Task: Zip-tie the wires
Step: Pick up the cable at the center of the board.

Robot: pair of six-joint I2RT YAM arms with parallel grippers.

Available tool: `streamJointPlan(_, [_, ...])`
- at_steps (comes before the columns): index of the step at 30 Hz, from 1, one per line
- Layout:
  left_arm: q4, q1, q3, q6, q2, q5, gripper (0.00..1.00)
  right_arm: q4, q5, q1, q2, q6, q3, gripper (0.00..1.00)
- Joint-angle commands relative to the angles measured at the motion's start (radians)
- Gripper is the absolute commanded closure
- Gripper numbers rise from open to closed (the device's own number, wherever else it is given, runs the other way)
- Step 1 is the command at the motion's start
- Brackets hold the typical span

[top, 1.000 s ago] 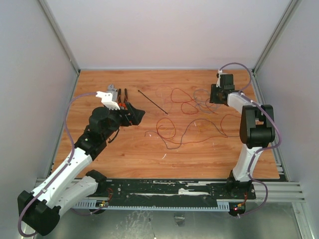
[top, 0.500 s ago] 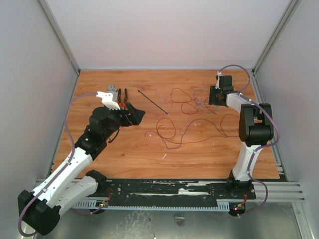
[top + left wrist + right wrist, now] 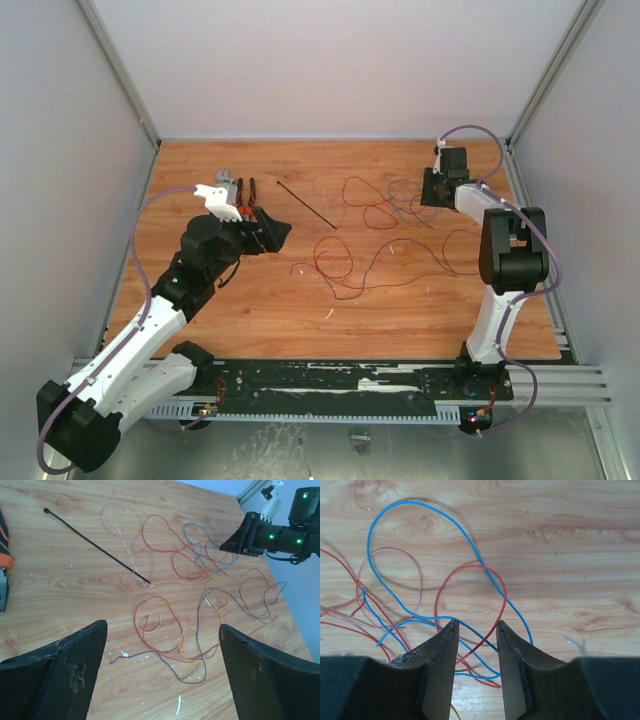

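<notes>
Straddling wires (image 3: pixel 475 566), R gripper (image 3: pixel 477 625) part-open, poss. touching, L gripper (image 3: pixel 162 627) wide

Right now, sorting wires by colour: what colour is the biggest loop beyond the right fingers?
Blue loop, clearest in the right wrist view.

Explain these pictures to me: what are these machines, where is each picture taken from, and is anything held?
These are two robot arms bolted at the near edge of a wooden table. The wide picture looks down from above; the other two come from a camera on each wrist, its dark fingers showing at the bottom. On the table lie a tangle of thin coloured wires, a black zip tie, and at the far left pliers and a grey wrench. The left gripper stands wide open, holding nothing. The right gripper is over the wires, jaws apart around a red and a blue strand, gripping nothing yet.
</notes>
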Motion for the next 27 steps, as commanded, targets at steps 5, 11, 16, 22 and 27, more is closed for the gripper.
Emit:
streamJointPlan(5, [0.035, 0.008, -0.006, 0.003, -0.002, 0.014, 0.02, 0.021, -0.004, -0.001, 0.038, 0.013, 0.077, 0.63])
streamJointPlan(11, [0.035, 0.008, -0.007, 0.006, 0.001, 0.014, 0.02, 0.028, -0.037, -0.002, 0.051, 0.020, 0.087, 0.55])
streamJointPlan(16, [0.035, 0.008, -0.003, 0.007, 0.008, 0.014, 0.02, 0.045, -0.077, -0.002, 0.046, 0.027, 0.081, 0.52])
streamJointPlan(22, [0.035, 0.009, 0.001, 0.007, 0.015, 0.017, 0.02, 0.073, -0.142, -0.005, 0.036, 0.051, 0.085, 0.42])
streamJointPlan(27, [0.035, 0.010, 0.001, 0.009, 0.016, 0.016, 0.02, 0.073, -0.146, -0.007, 0.062, 0.054, 0.112, 0.39])
